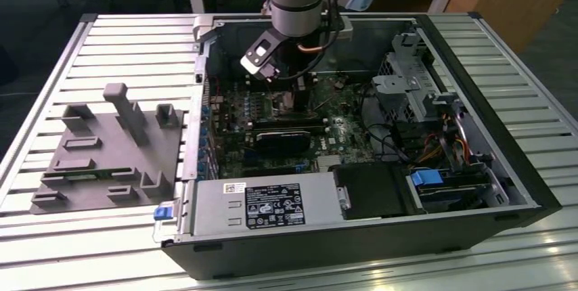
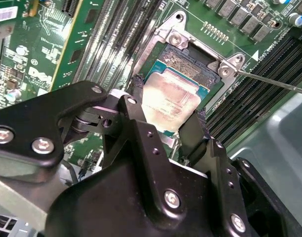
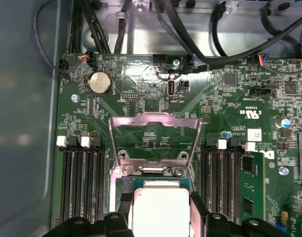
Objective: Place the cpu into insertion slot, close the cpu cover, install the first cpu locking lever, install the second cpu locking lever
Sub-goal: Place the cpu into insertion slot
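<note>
In both wrist views the cpu (image 2: 174,94) (image 3: 161,210), a flat silvery-tan chip, sits between my two black fingers (image 2: 139,83) (image 3: 125,210). My gripper (image 2: 170,101) (image 3: 160,217) is shut on its two opposite edges. The chip is over the insertion slot (image 2: 193,55) (image 3: 122,186), above its grey rim; it is not seated. The cpu cover (image 3: 153,118) stands open, hinged up past the slot. A thin locking lever (image 2: 272,80) sticks out beside the socket. In the exterior view the gripper (image 1: 289,91) reaches down into the open computer case.
Long black memory slots (image 3: 81,185) (image 3: 222,185) flank the socket closely. A memory module stands upright on the board nearer the power supply (image 1: 262,206). Cables and a drive cage (image 1: 415,95) fill the exterior view's right. A grey fixture (image 1: 108,149) stands outside the case.
</note>
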`<state>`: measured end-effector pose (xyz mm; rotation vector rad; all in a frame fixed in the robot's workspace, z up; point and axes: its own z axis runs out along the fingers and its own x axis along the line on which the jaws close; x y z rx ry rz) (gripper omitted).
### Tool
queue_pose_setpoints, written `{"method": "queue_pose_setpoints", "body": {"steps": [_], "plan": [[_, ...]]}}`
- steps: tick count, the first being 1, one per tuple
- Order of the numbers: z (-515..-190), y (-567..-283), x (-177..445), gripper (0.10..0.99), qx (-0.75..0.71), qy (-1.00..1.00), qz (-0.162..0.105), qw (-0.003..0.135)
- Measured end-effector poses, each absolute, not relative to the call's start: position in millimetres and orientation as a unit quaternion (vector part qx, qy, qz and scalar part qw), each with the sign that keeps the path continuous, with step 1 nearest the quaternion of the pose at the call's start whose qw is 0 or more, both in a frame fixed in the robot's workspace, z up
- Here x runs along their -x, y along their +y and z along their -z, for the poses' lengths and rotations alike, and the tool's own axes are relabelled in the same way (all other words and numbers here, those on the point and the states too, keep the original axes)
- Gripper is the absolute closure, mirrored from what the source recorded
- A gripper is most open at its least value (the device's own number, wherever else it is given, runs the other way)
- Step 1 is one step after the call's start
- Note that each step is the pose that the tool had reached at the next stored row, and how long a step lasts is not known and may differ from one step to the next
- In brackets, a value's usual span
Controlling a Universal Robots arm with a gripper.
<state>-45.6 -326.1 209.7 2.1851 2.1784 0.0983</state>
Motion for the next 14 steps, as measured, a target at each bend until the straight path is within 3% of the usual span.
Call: {"method": "queue_pose_setpoints", "body": {"steps": [14], "plan": [[-199.1,-321.9,50.4,0.549,-0.708,0.705,-0.032,0.027]]}}
